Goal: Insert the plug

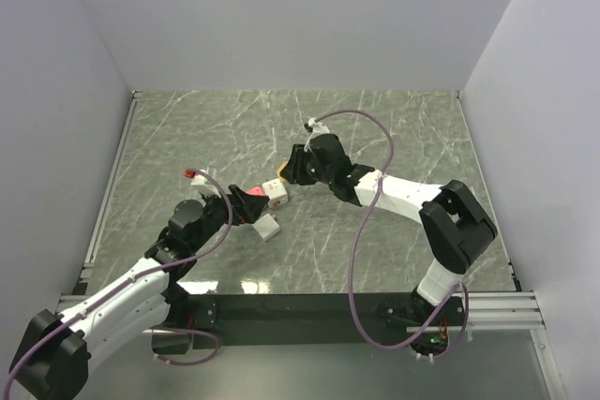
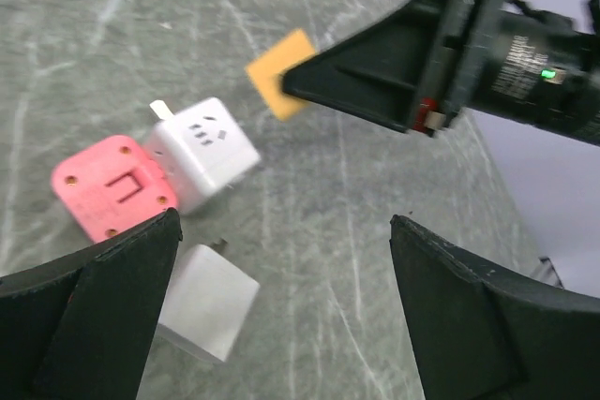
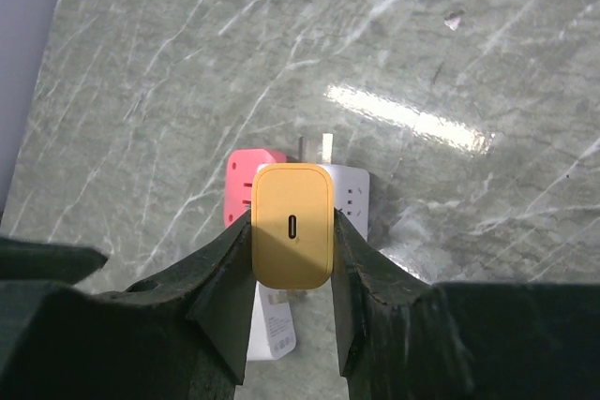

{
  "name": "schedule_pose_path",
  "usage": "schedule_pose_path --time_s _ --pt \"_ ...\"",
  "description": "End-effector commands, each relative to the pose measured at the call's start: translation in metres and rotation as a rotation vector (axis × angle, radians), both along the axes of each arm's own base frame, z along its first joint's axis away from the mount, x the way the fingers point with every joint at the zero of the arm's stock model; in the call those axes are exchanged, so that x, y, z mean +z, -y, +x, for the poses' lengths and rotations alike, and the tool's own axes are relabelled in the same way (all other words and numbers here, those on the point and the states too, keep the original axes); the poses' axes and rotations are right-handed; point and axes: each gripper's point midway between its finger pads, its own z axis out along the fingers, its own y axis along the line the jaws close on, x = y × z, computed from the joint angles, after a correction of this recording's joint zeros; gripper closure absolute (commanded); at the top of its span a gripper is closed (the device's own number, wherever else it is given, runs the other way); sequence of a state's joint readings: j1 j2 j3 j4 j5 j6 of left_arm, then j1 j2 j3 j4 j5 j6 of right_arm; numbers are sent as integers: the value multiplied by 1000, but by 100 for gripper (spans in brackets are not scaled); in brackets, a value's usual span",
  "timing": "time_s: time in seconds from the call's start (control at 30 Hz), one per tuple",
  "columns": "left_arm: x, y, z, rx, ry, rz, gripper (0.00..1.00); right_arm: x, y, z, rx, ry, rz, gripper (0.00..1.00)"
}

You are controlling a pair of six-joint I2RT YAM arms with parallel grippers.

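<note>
A cube socket adapter, pink half (image 2: 111, 189) and white half (image 2: 202, 154), lies on the marble table. It also shows in the top view (image 1: 275, 195) and in the right wrist view (image 3: 351, 196). My right gripper (image 3: 292, 231) is shut on an orange plug (image 3: 292, 225) and holds it just above the cube; the plug also shows in the left wrist view (image 2: 280, 73) and the top view (image 1: 270, 185). My left gripper (image 2: 286, 311) is open and empty, well above the table just near and left of the cube, in the top view (image 1: 236, 208).
A white charger block (image 2: 205, 303) lies on the table beside the cube, near my left gripper's left finger; it also shows in the top view (image 1: 269, 227). Grey walls enclose the table on three sides. The right arm's cable (image 1: 361, 231) loops over the table.
</note>
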State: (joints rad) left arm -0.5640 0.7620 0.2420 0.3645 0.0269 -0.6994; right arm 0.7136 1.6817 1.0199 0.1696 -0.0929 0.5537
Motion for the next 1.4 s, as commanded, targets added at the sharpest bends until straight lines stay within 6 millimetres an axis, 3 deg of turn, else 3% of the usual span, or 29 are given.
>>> schedule_pose_path --time_s 0.0,0.17,0.23,0.27,0.37,0.73,0.97,1.37 --pt "-16 -19 13 88 -25 79 1 45 -7 0 48 102 -2 100" --pt "-20 -24 26 103 -15 80 1 43 -14 -4 49 119 -77 100" --pt "-21 -27 30 111 -16 85 0 34 -24 -11 71 101 -106 100" --pt "-20 -29 31 119 -14 82 1 40 -26 -4 39 125 -113 100" --pt "-20 -40 34 172 -12 80 1 29 -33 -8 36 108 -152 100" --pt "-21 -73 34 312 -3 110 1 1 -34 -3 -29 68 -248 100" --pt "-24 -74 34 308 -14 111 1 -4 -38 1 -39 60 -266 100" --pt "-26 -72 34 297 -21 110 1 -7 -40 -11 -33 65 -304 100"
